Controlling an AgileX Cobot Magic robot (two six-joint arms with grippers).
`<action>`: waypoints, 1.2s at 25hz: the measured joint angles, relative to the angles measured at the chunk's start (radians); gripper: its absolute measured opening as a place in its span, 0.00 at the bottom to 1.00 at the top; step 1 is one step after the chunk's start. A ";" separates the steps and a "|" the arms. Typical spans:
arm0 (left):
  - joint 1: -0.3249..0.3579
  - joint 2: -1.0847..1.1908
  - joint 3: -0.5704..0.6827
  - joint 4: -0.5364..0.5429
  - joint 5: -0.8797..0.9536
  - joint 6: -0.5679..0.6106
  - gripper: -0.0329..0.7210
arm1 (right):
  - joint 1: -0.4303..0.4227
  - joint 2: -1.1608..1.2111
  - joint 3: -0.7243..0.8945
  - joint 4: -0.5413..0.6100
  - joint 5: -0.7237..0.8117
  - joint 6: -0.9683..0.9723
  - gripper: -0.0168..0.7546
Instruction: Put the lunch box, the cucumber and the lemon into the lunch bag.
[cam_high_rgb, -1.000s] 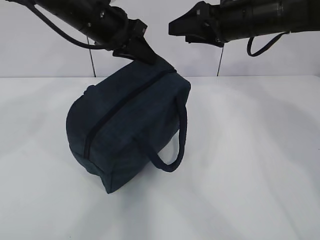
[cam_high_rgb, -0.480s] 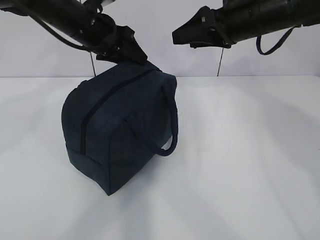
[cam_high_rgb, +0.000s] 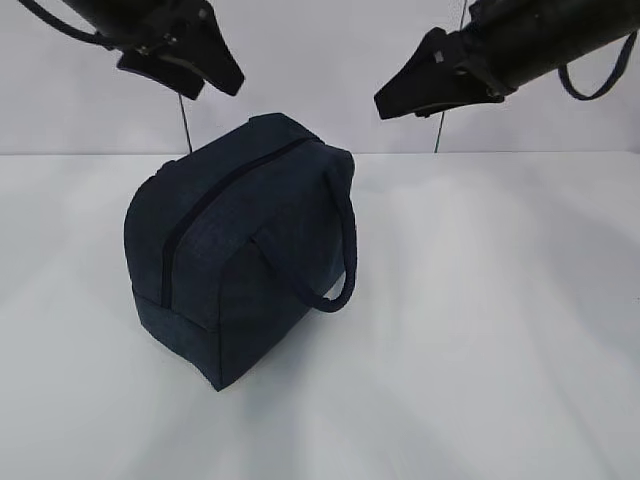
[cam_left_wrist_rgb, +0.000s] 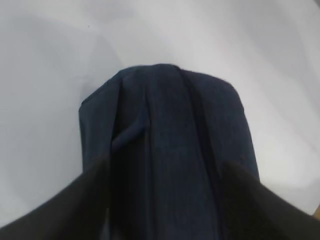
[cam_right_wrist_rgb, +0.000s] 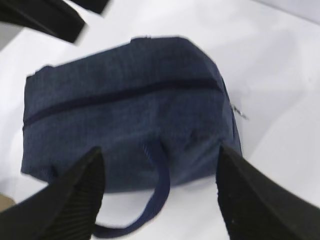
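The lunch bag (cam_high_rgb: 240, 250) sits on the white tabletop (cam_high_rgb: 500, 320), left of centre in the exterior view, with its zipper (cam_high_rgb: 215, 200) drawn closed along the top ridge. That zipper line is the bag's long axis — it runs from the near-left end up and back toward the far right. One loop handle (cam_high_rgb: 335, 260) hangs down the side facing the right arm.

Both arms hover above it, touching nothing. The left end effector (cam_high_rgb: 205, 65) hangs over the bag's far-left shoulder, just above the ridge; from its wrist camera the bag fills the lower middle of the frame, with the fingers (cam_left_wrist_rgb: 55, 210) spread wide on either side and nothing between them. The right end effector (cam_high_rgb: 420, 90) sits up and to the right, a little farther off; its fingers (cam_right_wrist_rgb: 75, 195) are also parted and empty, framing the bag's broad side and the drooping handle.

So the bag lies straight below the left arm and down-left of the right one — I judge the left is the nearer. In the right wrist view a small silver glint (cam_right_wrist_rgb: 239, 112) shows at the right-hand end of the bag, possibly the zipper pull, though it's too small to tell.

Lunch box, cucumber and lemon appear in no view — whether they are already inside the zipped bag cannot be told.
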 joint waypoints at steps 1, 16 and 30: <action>0.000 -0.012 -0.013 0.040 0.021 -0.030 0.70 | 0.000 -0.017 0.000 -0.041 0.020 0.041 0.71; -0.168 -0.427 0.205 0.385 0.068 -0.377 0.62 | 0.000 -0.256 0.012 -0.620 0.239 0.669 0.71; -0.199 -1.135 0.789 0.468 0.080 -0.427 0.61 | 0.000 -0.914 0.472 -0.690 0.246 0.696 0.71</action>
